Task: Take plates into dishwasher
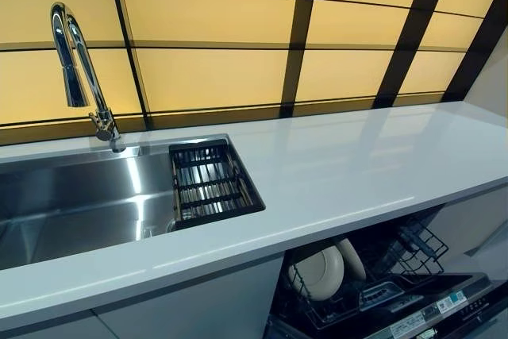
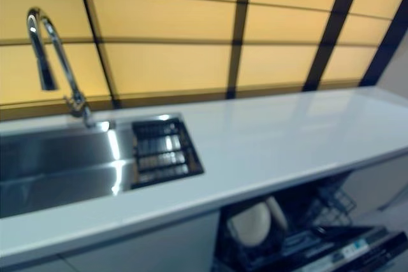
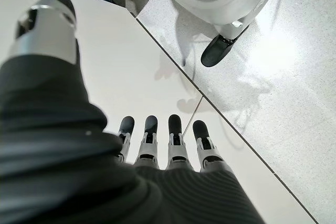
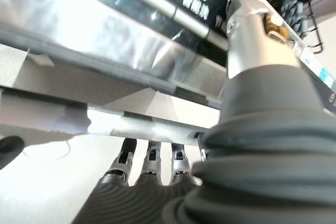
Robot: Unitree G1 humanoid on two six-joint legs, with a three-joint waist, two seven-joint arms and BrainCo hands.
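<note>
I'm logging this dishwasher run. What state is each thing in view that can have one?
Black dishwasher: door open, rack pulled out.
Cream round plates: standing on edge in the rack.
Chrome arched faucet: no water running.
Black slatted drain basket: sitting in the steel sink, empty.
Left hand: open, holding nothing.
Right hand: open, holding nothing.
</note>
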